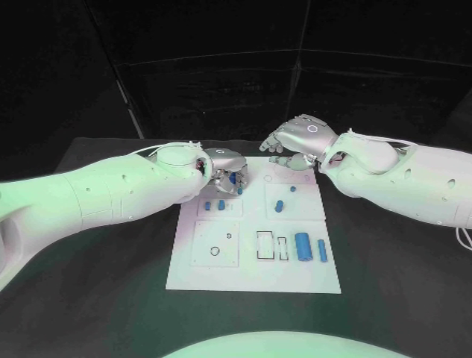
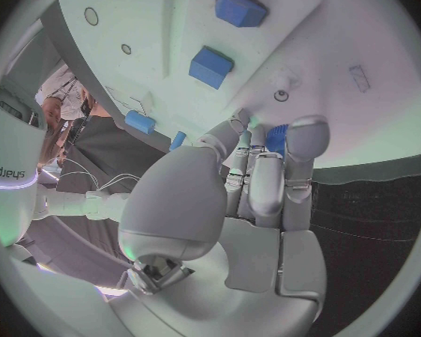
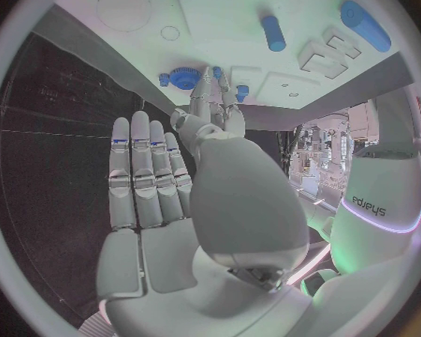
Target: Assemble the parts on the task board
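Blue part (image 2: 277, 138) pinched in left hand (image 2: 258, 180) fingertips, just above far-left area of task board (image 1: 300, 268); right hand (image 3: 164, 180) holds nothing, fingers extended near far edge; suggest keeping part upright, aligning w/ socket before pressing, lowering slowly.

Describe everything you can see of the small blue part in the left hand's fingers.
The small blue part looks like a matte plastic block with a flat face, mostly hidden by the fingers. The left hand pinches it between its silver fingertips, just above the white task board at its far end, near a small round hole. Whether it touches the board cannot be told. In the head view the left hand partly hides it.
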Robot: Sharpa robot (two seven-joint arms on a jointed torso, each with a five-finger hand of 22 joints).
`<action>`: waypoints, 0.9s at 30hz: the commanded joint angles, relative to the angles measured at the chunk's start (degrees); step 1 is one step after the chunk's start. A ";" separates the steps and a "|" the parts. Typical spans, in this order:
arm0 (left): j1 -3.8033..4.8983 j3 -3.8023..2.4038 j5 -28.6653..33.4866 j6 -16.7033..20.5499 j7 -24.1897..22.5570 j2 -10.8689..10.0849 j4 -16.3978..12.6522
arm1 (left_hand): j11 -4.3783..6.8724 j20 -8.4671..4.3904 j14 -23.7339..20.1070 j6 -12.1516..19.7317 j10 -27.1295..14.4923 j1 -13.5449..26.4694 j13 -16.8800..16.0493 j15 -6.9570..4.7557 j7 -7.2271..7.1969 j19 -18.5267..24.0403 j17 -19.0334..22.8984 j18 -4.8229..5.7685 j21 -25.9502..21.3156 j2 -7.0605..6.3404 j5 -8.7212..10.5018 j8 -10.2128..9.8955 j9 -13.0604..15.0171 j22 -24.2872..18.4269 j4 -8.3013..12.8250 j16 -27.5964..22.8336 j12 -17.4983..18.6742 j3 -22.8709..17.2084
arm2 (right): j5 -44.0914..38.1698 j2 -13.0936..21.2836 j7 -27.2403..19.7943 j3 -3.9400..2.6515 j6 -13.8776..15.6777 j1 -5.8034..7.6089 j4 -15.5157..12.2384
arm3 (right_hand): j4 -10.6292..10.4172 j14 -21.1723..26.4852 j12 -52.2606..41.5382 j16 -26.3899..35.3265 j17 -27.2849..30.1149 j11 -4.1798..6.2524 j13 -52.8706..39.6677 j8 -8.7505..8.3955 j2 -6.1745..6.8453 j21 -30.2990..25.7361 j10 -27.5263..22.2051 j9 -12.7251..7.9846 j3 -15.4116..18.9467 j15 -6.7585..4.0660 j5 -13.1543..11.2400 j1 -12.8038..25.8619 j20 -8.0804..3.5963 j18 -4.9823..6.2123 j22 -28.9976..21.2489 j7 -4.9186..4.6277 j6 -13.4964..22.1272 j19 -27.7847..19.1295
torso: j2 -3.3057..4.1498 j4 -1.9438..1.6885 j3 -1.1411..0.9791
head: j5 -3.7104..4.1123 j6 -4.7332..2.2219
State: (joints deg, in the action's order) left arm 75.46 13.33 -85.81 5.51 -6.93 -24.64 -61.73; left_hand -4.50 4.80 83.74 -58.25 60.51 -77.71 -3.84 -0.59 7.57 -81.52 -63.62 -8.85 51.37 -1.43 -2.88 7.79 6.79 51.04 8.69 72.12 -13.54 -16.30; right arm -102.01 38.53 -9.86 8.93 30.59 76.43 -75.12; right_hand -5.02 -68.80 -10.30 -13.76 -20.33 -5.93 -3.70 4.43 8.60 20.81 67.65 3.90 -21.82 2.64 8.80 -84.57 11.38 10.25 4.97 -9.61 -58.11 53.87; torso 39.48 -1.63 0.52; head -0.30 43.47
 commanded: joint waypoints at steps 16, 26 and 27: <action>-0.48 0.18 -0.46 -2.43 -0.05 0.14 -0.38 | -0.22 -0.04 0.31 1.04 0.26 1.89 0.22 0.11 0.04 -0.07 0.72 1.24 0.65 -1.61 0.18 -1.91 -1.01 0.47 -0.09 0.28 1.50 -0.68 | 2.06 -0.02 -0.25 -0.04 0.67 0.13 0.32 | -0.17 -0.40 0.38 0.49 0.12 0.01 0.06 -0.39 0.69 0.17 -0.23 -0.06 -0.53 0.21 -0.34 0.09 0.22 0.08 0.03 -0.13 -0.22 -0.43 | -0.04 -0.01 -0.01 | -0.02 0.07; -0.51 0.18 -0.46 -2.32 0.29 0.14 -0.49 | -0.25 -0.01 0.32 0.91 0.19 2.05 0.21 0.14 0.19 -0.04 0.77 1.22 0.60 -1.68 0.17 -1.97 -1.07 0.45 -0.15 0.31 1.70 -0.73 | 2.49 -0.02 -0.24 -0.04 0.61 0.13 0.39 | -0.35 -0.35 0.49 0.67 0.21 -0.13 0.07 -0.49 0.96 0.09 -0.40 -0.08 -0.84 0.31 -0.34 0.15 0.27 0.09 0.00 -0.29 -0.07 -0.52 | -0.01 -0.01 0.01 | 0.00 0.08; -0.51 0.18 -0.46 -2.30 0.36 0.15 -0.49 | -0.25 -0.01 0.34 0.73 0.24 2.03 0.19 0.14 0.23 -0.05 0.75 1.23 0.67 -1.54 0.17 -1.92 -1.07 0.53 -0.19 0.35 1.75 -0.85 | 2.54 -0.01 -0.24 -0.04 0.59 0.13 0.40 | -0.35 -0.35 0.49 0.67 0.21 -0.13 0.07 -0.49 0.96 0.09 -0.40 -0.08 -0.84 0.31 -0.34 0.15 0.27 0.09 0.00 -0.29 -0.07 -0.52 | -0.01 -0.01 0.01 | 0.00 0.08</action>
State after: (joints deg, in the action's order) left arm 75.35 13.26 -85.80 5.14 -7.02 -24.54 -62.12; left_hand -4.49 4.81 83.74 -57.41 60.92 -76.03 -3.60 -0.59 7.56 -81.52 -62.89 -7.97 51.72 -3.11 -2.88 6.06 5.79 51.45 8.53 72.11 -12.18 -16.78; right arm -99.99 38.53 -9.86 8.93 30.59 76.43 -74.72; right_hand -5.42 -69.01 -10.09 -13.44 -20.20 -5.93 -3.72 4.20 9.19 20.81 67.65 3.91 -22.22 2.86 8.81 -84.60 11.58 10.25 4.96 -9.61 -58.11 53.67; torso 39.45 -1.66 0.51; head -0.30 43.55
